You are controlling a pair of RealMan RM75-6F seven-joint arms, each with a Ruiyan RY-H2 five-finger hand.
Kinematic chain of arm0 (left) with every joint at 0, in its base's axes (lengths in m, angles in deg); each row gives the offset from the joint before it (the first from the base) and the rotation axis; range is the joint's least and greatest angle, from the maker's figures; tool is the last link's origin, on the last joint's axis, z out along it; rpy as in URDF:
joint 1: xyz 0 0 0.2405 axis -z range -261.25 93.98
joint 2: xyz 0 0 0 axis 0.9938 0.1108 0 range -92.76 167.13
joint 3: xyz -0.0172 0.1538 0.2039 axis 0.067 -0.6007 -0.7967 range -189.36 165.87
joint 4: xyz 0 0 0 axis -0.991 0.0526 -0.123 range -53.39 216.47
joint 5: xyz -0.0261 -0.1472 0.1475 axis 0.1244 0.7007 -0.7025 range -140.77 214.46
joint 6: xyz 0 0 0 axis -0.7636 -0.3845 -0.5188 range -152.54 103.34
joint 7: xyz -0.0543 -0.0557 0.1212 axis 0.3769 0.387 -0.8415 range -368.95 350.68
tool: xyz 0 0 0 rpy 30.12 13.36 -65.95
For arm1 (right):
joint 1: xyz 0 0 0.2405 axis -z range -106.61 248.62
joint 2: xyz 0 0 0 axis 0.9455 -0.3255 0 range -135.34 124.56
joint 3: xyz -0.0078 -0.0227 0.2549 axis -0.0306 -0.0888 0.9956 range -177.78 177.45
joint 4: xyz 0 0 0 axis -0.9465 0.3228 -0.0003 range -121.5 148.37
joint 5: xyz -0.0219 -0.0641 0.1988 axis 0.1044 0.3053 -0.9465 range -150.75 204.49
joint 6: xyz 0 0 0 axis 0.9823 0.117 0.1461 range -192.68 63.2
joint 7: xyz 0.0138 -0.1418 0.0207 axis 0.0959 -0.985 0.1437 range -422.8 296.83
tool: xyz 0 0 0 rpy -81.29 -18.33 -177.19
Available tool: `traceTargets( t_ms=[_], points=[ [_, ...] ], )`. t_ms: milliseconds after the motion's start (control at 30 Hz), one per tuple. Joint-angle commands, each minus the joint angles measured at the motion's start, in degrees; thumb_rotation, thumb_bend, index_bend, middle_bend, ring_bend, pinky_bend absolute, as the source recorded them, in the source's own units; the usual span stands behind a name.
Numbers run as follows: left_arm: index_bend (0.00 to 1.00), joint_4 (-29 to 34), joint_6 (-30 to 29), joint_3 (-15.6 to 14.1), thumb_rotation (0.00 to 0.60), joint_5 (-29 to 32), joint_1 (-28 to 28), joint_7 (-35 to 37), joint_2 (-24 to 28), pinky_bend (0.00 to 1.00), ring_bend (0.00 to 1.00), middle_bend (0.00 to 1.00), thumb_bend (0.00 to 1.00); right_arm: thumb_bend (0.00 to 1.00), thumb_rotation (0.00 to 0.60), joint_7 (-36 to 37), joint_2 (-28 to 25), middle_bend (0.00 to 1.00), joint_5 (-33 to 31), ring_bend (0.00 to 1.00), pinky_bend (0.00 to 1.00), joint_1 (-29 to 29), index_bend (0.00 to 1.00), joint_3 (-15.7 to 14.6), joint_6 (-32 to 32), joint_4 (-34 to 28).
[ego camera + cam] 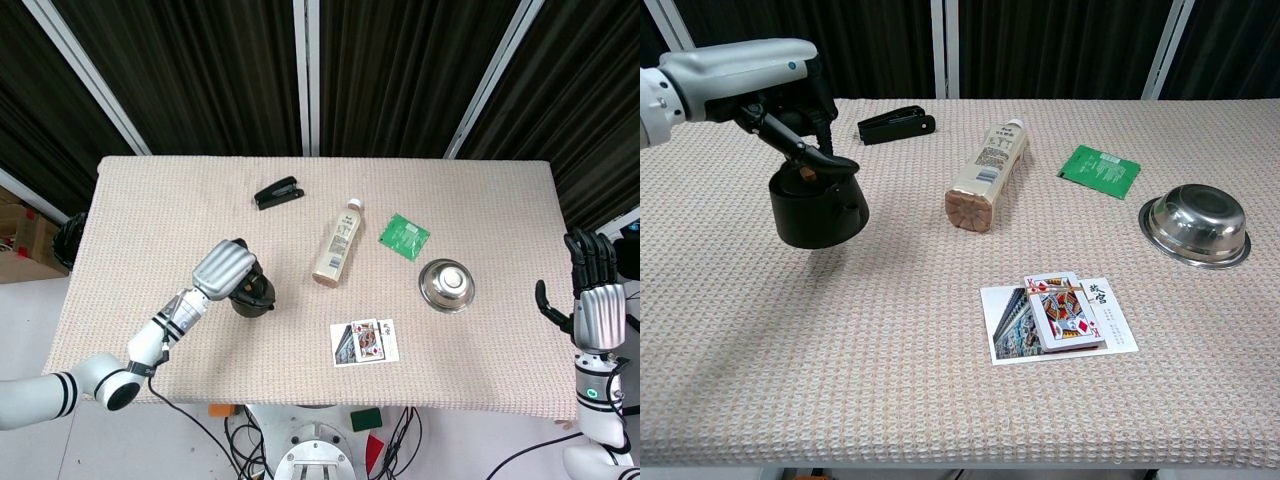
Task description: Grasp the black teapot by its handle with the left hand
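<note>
So the black teapot (pixel 818 207) is held up over the near-left part of the surface (pixel 480 230), which has a beige woven cover. The left hand (pixel 224 269) is right on top of it, fingers (pixel 800 150) curled down over the lid and handle area. From the chest view it looks like they're holding the pot up, but I can't tell if it's by the handle.

Around it: a black stapler (pixel 279 192) lies further back, well apart from the pot. A beige bottle (pixel 338 244) with a white cap is lying on its side just right of the teapot, nearest neighbour but not touching. Past that there's a green packet (pixel 404 236), then a steel bowl (pixel 447 284) upside down toward the right. Near the front edge a postcard (pixel 1040 322) has a playing card (pixel 1066 309) on top of it.

The right hand (pixel 594 296) is way off at the right edge of the surface, upright, fingers apart, holding nothing.
</note>
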Motion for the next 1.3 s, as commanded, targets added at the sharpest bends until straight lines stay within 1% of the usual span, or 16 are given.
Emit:
traceTargets(
  t_ms=[33,133,233,433,500,567,633,967,1300],
  points=[
    [1.0,-0.85,-1.07,0.4,0.347,-0.3,-0.48,0.44,-0.88,0.55,1.0,1.0,0.15,0.44,0.6,0.09,0.15,0.0,-0.03,0.0,0.0,0.0,0.0,-0.08,0.17,0.16],
    [1.0,-1.49,-1.82,0.57,0.349,-0.57,-0.79,0.29,-1.5,0.59,1.0,1.0,0.17,0.44,0.6,0.15,0.21,0.0,0.02,0.0,0.0,-0.01,0.0,-0.18,0.33,0.31],
    [1.0,-1.8,-1.98,0.64,0.36,-0.78,-0.92,0.31,-1.71,0.6,1.0,1.0,0.2,0.44,0.6,0.17,0.14,0.0,0.07,0.0,0.0,-0.01,0.0,-0.28,0.49,0.3],
    [1.0,-2.21,-2.15,0.76,0.449,-1.13,-1.11,0.46,-2.11,0.61,1.0,1.0,0.25,0.44,0.6,0.07,0.07,0.0,0.12,0.0,0.0,0.01,0.0,-0.42,0.75,0.23],
    [1.0,-2.43,-2.23,0.79,0.488,-1.24,-1.14,0.31,-2.25,0.61,1.0,1.0,0.27,0.44,0.6,0.04,0.06,0.0,0.16,0.0,0.0,0.04,0.0,-0.47,0.74,0.19],
    [1.0,-2.57,-2.33,0.86,0.553,-1.35,-1.2,0.21,-2.32,0.61,1.0,1.0,0.29,0.44,0.6,0.03,0.13,0.0,0.14,0.0,0.0,0.04,0.0,-0.49,0.83,0.26],
    [1.0,-2.59,-2.37,0.9,0.583,-1.47,-1.25,0.35,-2.32,0.61,1.0,1.0,0.31,0.44,0.6,0.07,0.19,0.0,0.14,0.0,0.0,0.03,0.0,-0.51,0.87,0.33],
    [1.0,-2.84,-2.83,1.28,0.6,-1.9,-1.49,0.8,-2.44,0.62,1.0,1.0,0.34,0.44,0.6,0.21,0.53,0.0,0.14,0.0,0.0,-0.08,0.0,-0.5,1.05,0.71],
    [1.0,-5.13,-4.51,1.75,0.6,-2.94,-1.61,-1.2,-3.52,0.62,1.0,1.0,0.35,0.44,0.6,0.24,0.52,0.0,0.08,0.0,0.0,-0.16,0.0,-0.43,1.2,0.85]
  ],
)
